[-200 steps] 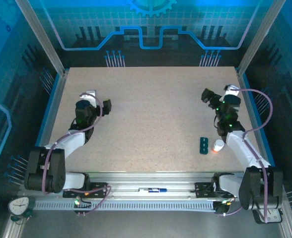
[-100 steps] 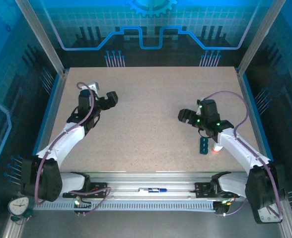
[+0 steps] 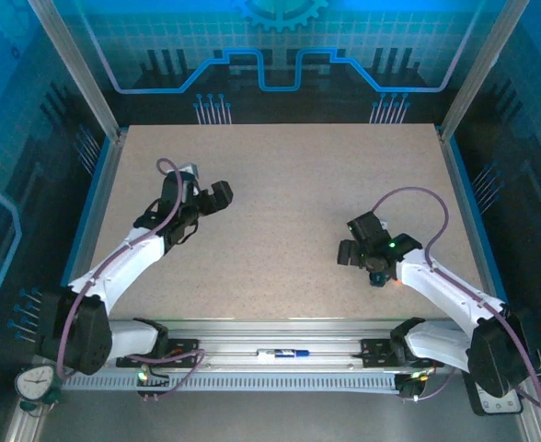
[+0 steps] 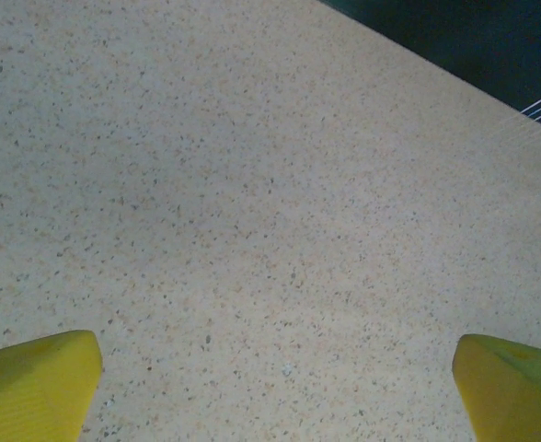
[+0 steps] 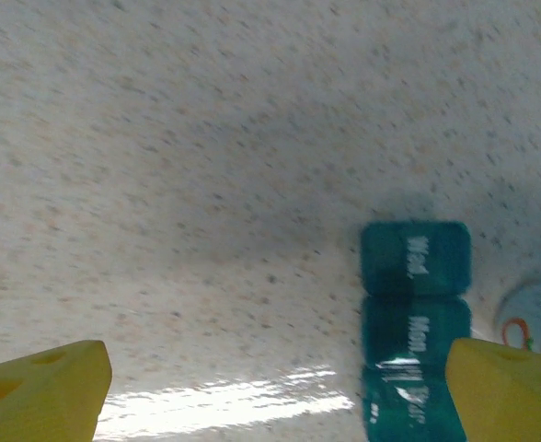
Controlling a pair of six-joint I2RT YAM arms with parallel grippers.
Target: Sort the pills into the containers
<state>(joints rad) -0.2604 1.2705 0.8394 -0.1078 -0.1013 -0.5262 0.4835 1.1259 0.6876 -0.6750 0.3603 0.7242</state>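
Note:
The containers are one teal-green pill box (image 5: 414,313), a strip of lidded compartments printed with day names, lying flat on the speckled table. My right gripper (image 5: 275,396) hangs low over it, open, and the box lies just inside the right yellow fingertip (image 5: 510,391). From above, the right gripper (image 3: 358,261) covers most of the pill box (image 3: 378,279). My left gripper (image 3: 221,194) is far off at the table's left, open over bare tabletop (image 4: 270,184), with its yellow fingertips (image 4: 33,387) wide apart. The pills are out of view.
A white round bottle (image 5: 535,318) with orange print stands just right of the pill box. The table's near edge rail (image 3: 280,324) runs close in front of the box. Open tabletop (image 3: 280,184) lies between the two arms.
My right arm has swung from the far right toward the near edge and come down over the pill box. My left arm has reached right, toward the table's middle.

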